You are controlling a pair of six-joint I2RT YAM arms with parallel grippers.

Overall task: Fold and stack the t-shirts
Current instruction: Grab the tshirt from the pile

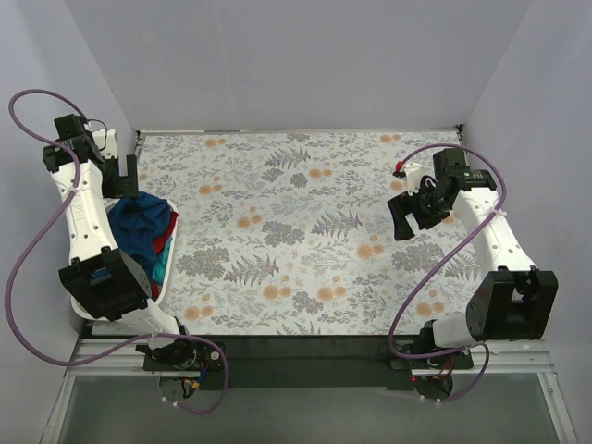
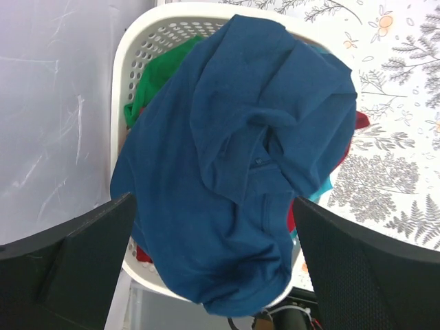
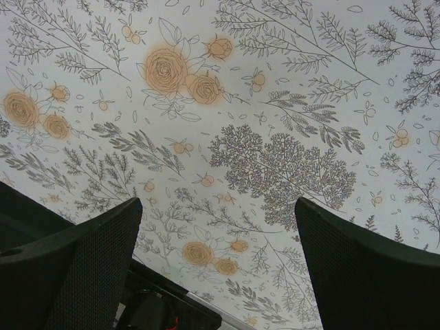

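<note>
from above, the left hand hangs over the basket, where the blue shirt lies on top of the pile just below it. the right hand hovers well apart over the counter. the left wrist view adds that the fingers are spread, a raised fold of the blue shirt lies between them, and a green shirt sits beyond. i'd drop straight down and pinch only that fold. the right wrist view shows fingers apart with only the floral cover beneath.
</note>
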